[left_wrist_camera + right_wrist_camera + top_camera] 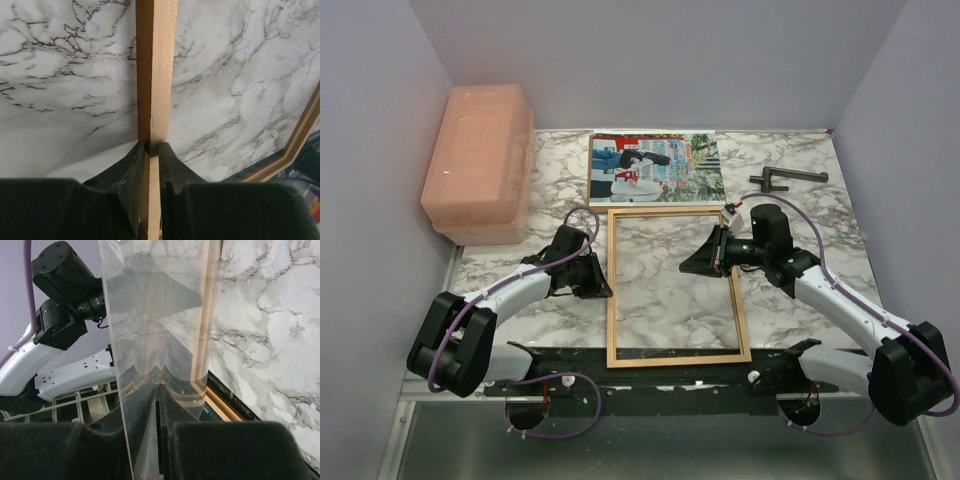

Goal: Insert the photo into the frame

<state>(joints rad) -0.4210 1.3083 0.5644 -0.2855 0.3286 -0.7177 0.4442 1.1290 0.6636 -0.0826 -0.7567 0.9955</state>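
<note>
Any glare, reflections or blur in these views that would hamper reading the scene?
Top external: even light, soft shadows, the photo readable. Left wrist: the frame rail is sharp; the left tool clamped on it is dark and featureless. Right wrist: the clear pane in the right tool mirrors the tool and veils what lies behind it.

I see a white marble-patterned table (560,160) with grey veins, closed in by three plain walls: a back wall (660,60), a left wall (370,120) and a right wall (910,120), all pale lilac-grey. The light is soft and even, with only faint shadows on the marble. A translucent pink lidded box (480,160) sits at the far left, close against the left wall. A black plate (670,395) runs along the table's near edge, and below it lies a dull grey metal surface (670,450).
</note>
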